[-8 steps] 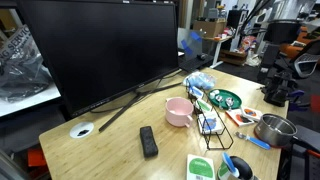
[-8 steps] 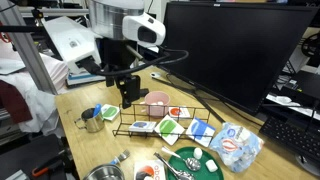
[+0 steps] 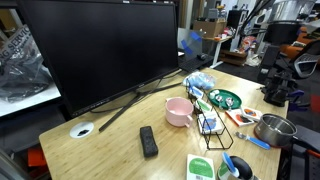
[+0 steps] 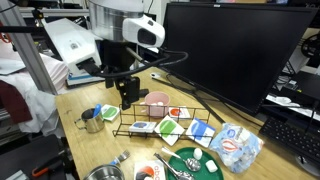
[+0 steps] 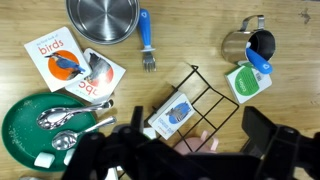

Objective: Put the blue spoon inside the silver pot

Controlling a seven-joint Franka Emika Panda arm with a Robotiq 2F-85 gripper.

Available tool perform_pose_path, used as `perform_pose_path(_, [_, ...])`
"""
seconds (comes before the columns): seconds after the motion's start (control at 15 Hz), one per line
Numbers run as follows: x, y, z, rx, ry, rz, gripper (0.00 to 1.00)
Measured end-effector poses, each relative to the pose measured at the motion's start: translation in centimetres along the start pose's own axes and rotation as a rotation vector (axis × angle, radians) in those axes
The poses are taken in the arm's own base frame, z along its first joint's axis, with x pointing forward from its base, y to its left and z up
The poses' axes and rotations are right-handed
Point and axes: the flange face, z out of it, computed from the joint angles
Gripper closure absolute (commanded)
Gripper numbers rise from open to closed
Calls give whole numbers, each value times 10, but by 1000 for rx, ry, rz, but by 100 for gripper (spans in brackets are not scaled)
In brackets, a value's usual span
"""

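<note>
Blue fork [image 5: 147, 38] lies just beside the silver pot [image 5: 102, 20], the gripper [image 5: 188, 145] hanging apart from that pot, jaws spread and empty

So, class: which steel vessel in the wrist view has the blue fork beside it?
The wide silver pot at the top edge; the blue fork lies beside it, far from the smaller steel mug.

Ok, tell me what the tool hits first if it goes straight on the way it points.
Probably the black wire rack or the pink cup beside it: in the wrist view both lie just ahead of the tool, not the silver pot. Depth is unclear.
</note>
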Motion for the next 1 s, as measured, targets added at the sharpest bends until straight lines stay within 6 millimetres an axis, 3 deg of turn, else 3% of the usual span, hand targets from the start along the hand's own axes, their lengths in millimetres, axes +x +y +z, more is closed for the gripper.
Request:
perform_pose_path(0.27, [-2, -10, 32, -10, -70, -21, 0])
perform_pose_path(0.67, [8, -21, 109, -14, -62, 26, 0])
perform_pose_path(1.0, [11, -21, 110, -13, -50, 30, 0])
